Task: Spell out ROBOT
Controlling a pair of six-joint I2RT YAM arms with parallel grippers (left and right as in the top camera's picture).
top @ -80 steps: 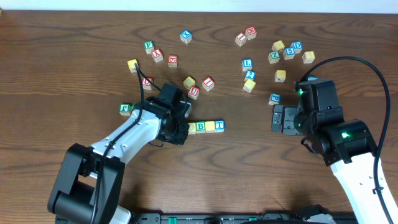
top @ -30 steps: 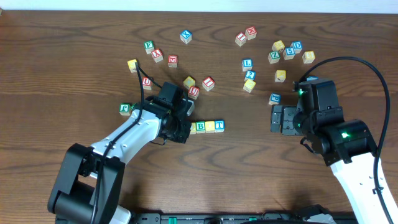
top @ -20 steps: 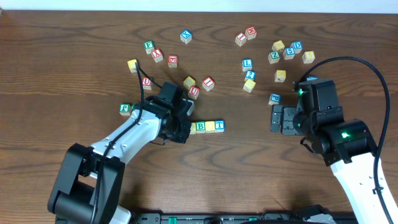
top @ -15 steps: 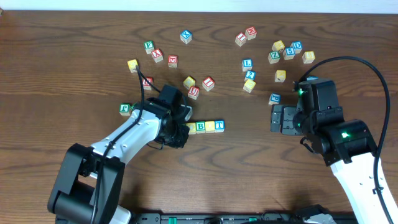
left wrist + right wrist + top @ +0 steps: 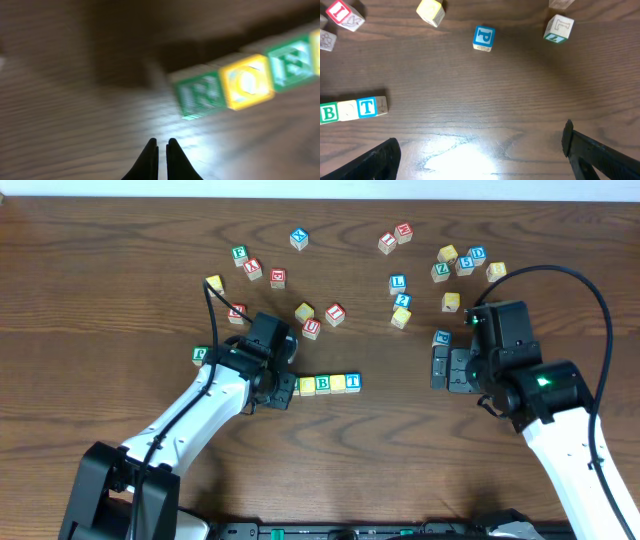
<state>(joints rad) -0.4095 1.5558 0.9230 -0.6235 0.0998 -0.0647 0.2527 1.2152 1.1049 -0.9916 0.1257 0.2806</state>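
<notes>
A row of letter cubes lies mid-table: a yellow cube [image 5: 307, 385], the green B [image 5: 322, 384], a second yellow cube [image 5: 338, 383] and the blue T [image 5: 352, 381]. My left gripper [image 5: 282, 387] sits at the row's left end and covers the R from overhead. The blurred left wrist view shows the green R [image 5: 197, 95], a yellow O [image 5: 247, 82] and the B [image 5: 292, 62] touching in line. There my left gripper [image 5: 162, 145] is shut on nothing, short of the R. My right gripper [image 5: 440, 367] [image 5: 477, 150] stands open over bare wood, right of the T [image 5: 367, 106].
Loose cubes are scattered across the far half of the table. They include a green F [image 5: 200, 355], red-lettered cubes [image 5: 253, 268], a blue X [image 5: 299, 238], a blue P [image 5: 483, 37], an L [image 5: 557, 28] and a cluster at back right [image 5: 465, 262].
My left arm has drawn back a little to the left and away from the row. My right arm has shifted slightly left and toward the back. The cubes have not moved.
</notes>
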